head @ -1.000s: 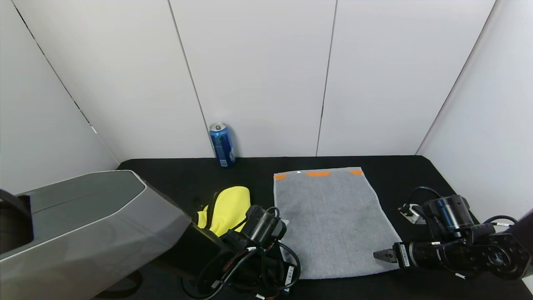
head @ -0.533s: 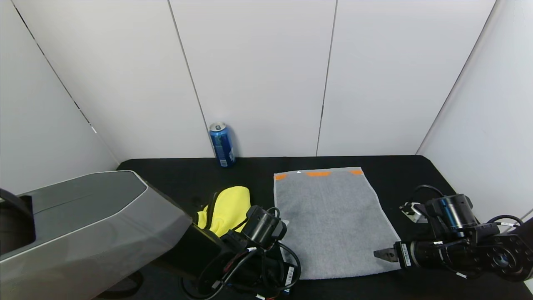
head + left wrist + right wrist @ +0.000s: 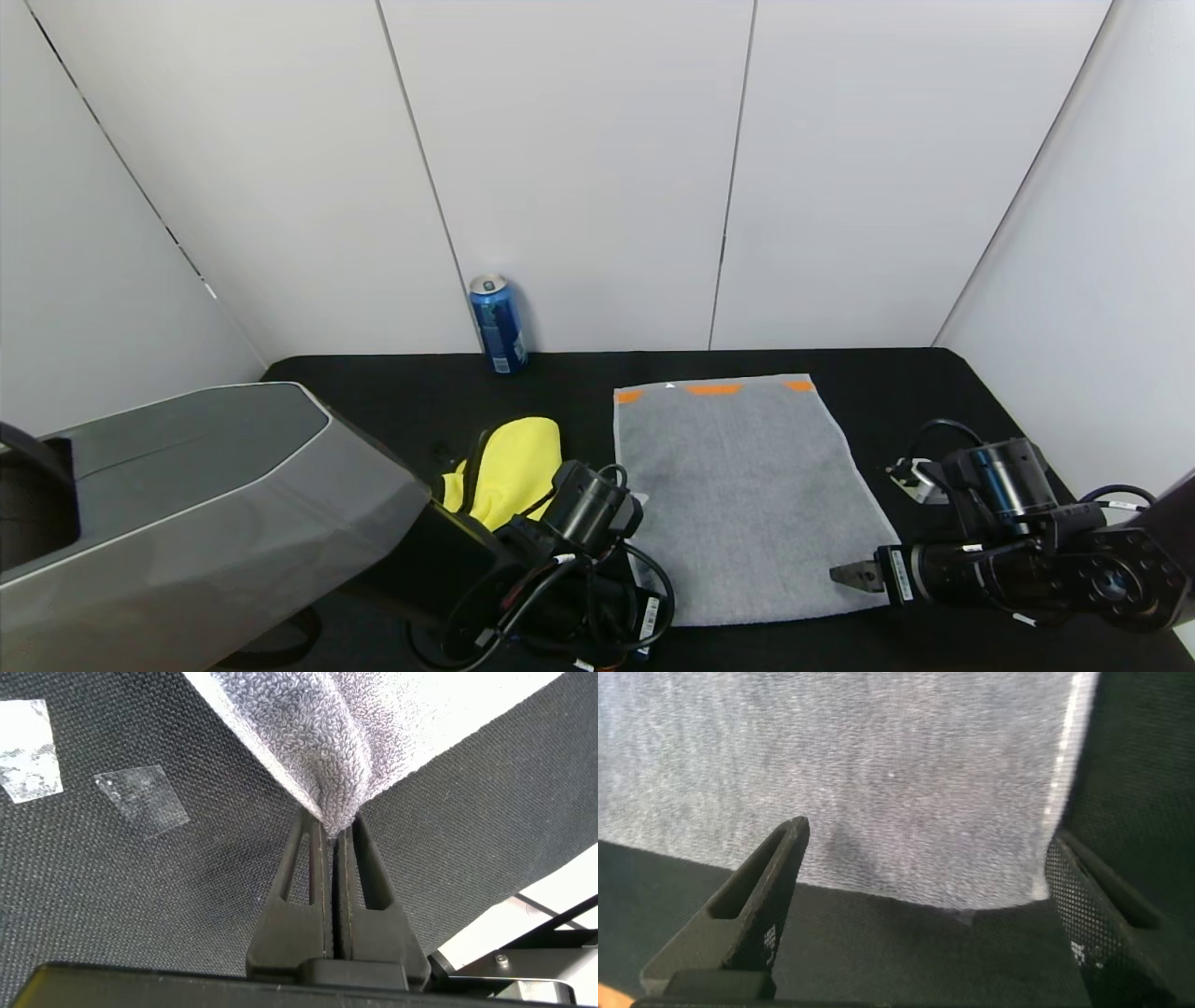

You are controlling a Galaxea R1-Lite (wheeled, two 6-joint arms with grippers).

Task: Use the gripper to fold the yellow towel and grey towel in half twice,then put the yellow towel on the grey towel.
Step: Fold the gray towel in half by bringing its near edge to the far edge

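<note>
Right gripper shifts slightly lower and inward over last second, open at near right corner of grey towel; fingers spread wide, straddling towel edge, nothing held. Left gripper clenched on near left corner of grey towel, no change. Judgement: first fold about to start once right pinches. Yellow towel crumpled left of grey, unfolded, untouched.
</note>
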